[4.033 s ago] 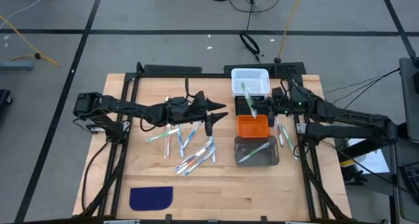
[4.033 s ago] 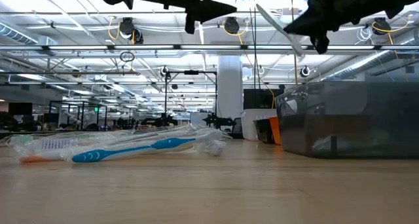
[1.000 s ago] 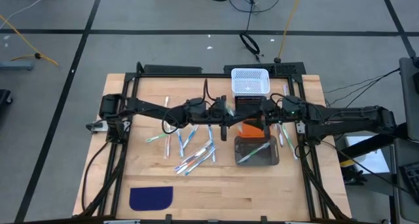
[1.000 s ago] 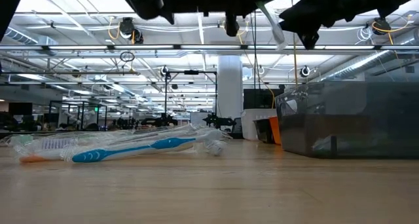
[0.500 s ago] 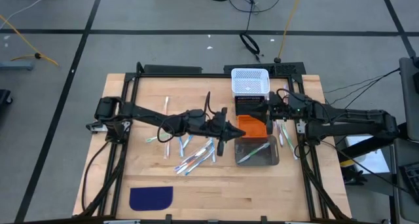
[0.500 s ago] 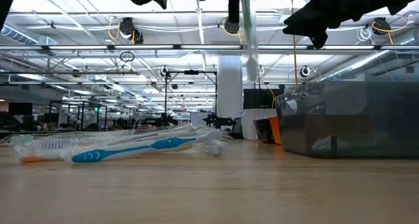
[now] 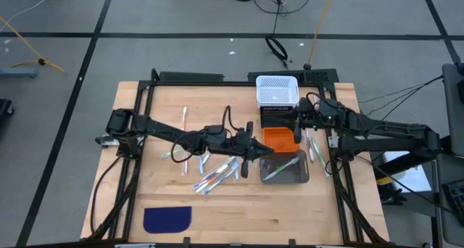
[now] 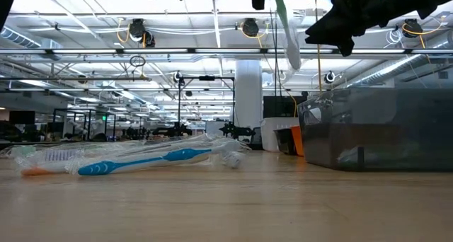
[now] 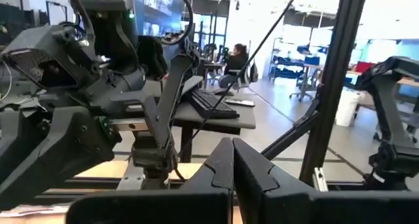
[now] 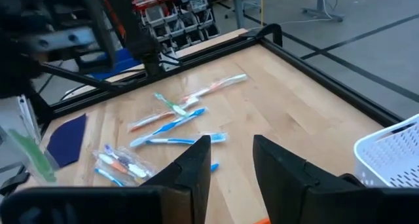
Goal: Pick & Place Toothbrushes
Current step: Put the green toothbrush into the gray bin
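Two dark six-joint arms over one pale wooden table [image 7: 290,212] inside a black frame.

Item 1: left gripper [image 7: 255,152]. It is reached out from the left edge to the table's middle, at the left wall of the smoky clear plastic bin [image 7: 284,177]. Its fingers [image 9: 222,168] are pressed together, pinching the top end of one thin clear toothbrush with green accents [image 8: 285,33]. The toothbrush hangs tilted, well above the tabletop in the low view. The right wrist view shows it again at that picture's edge [image 10: 29,152].

Item 2: right gripper [image 7: 297,122]. It is raised beside the black bin [image 7: 274,116], just below the white perforated plastic basket [image 7: 277,90]. Its two dark fingers [image 10: 281,168] stand a narrow gap apart with nothing between them.

Item 3: bins, four in a column on the table's right half. From the far edge come the white basket, the black bin, the orange plastic bin [image 7: 279,139] and the smoky clear bin. One green-accented toothbrush [image 7: 283,168] lies slanted inside the smoky bin.

Item 4: loose wrapped toothbrushes [image 7: 216,174], several with blue, green or orange-red accents. They are scattered on the wood left of the bins, partly under the left arm. A few more toothbrushes [image 7: 313,148] lie just right of the orange bin. The exact count cannot be told.

Item 5: dark blue flat cloth patch [image 7: 167,219] near the front left corner, well apart from everything else.
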You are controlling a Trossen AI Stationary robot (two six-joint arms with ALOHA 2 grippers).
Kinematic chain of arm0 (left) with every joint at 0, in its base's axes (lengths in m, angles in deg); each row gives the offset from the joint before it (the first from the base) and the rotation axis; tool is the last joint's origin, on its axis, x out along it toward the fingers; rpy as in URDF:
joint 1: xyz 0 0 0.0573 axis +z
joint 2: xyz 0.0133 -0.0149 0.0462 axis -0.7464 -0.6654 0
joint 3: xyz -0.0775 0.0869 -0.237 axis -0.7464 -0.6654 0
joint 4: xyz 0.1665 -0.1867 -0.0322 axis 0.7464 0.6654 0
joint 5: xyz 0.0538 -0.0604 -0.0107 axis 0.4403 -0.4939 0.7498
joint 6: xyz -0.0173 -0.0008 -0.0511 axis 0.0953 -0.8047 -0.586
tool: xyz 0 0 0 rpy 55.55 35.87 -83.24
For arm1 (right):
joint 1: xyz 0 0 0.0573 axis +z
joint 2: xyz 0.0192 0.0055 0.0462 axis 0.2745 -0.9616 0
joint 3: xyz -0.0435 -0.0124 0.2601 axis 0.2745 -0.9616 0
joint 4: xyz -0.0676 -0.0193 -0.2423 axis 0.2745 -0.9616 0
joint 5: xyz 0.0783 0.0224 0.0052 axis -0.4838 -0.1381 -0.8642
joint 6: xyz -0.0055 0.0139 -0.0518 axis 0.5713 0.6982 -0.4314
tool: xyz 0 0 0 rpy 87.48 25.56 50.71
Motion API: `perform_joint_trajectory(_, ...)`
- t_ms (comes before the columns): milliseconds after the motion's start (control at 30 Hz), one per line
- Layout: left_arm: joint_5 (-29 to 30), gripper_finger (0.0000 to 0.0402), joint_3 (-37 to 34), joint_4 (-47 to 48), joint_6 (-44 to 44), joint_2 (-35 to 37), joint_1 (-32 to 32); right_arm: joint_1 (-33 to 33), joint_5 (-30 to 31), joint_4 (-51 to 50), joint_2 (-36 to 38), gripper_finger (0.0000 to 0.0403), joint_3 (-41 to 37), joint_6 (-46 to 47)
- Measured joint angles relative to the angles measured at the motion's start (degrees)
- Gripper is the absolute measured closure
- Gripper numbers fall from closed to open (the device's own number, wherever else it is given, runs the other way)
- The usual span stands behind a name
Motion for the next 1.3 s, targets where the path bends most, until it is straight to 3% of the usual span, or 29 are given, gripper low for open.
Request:
perform_joint_trajectory(400, -2.88, 0.0401, 18.48, 9.74, 2.08, -14.14, 0.06, -0.70, -0.02, -2.88, 0.00, 0.0298, 0.02, 0.00)
perform_joint_trajectory(667, -4.37, 0.0401, 25.13, 15.86, 0.49, -20.59, 0.22, -0.68, 0.00, -3.62, 0.02, 0.0298, 0.02, -0.37)
perform_joint_trajectory(1100, -2.17, 0.0400, 25.76, 22.61, -3.10, -20.39, 0.51, -0.75, 0.02, -4.75, 0.02, 0.0298, 0.02, -0.42)
perform_joint_trajectory(1300, 0.60, 0.0364, 25.74, 24.87, -3.10, -20.48, 0.46, -0.75, 0.04, -4.85, 0.02, 0.0298, 0.02, -0.42)
